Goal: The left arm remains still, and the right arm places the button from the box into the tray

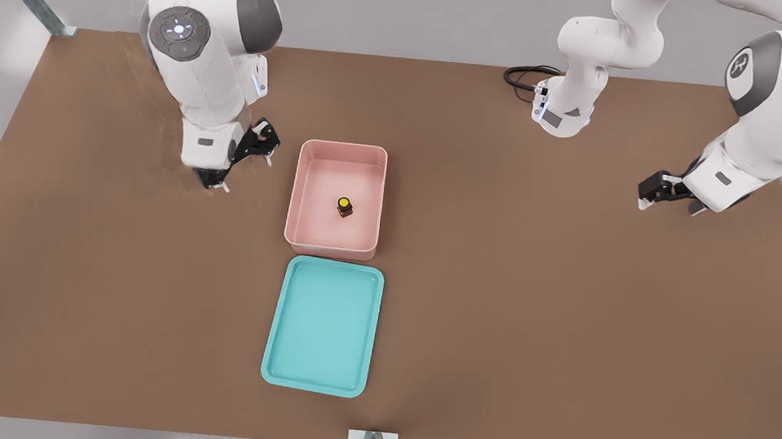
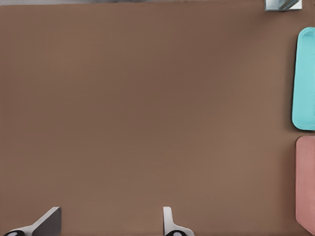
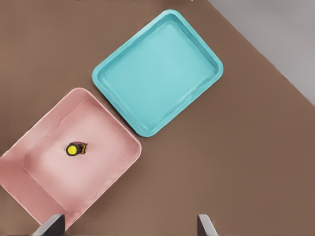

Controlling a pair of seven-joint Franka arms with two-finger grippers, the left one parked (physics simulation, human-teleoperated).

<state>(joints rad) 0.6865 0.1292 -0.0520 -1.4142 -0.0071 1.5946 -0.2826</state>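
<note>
The button point(image 1: 344, 206) stood inside the box point(image 1: 307, 190), at twelve o'clock from the tray point(image 1: 274, 370). It was judged light and rigid, best pinched by its base. The gripper point(image 1: 221, 184), fingers spread wide, hung at nine o'clock from the box.

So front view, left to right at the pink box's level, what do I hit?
Right arm's gripper, open, beside the box → box with the button inside → left arm. The tray is left out: it spans the same width as the box, nearer the camera.
</note>
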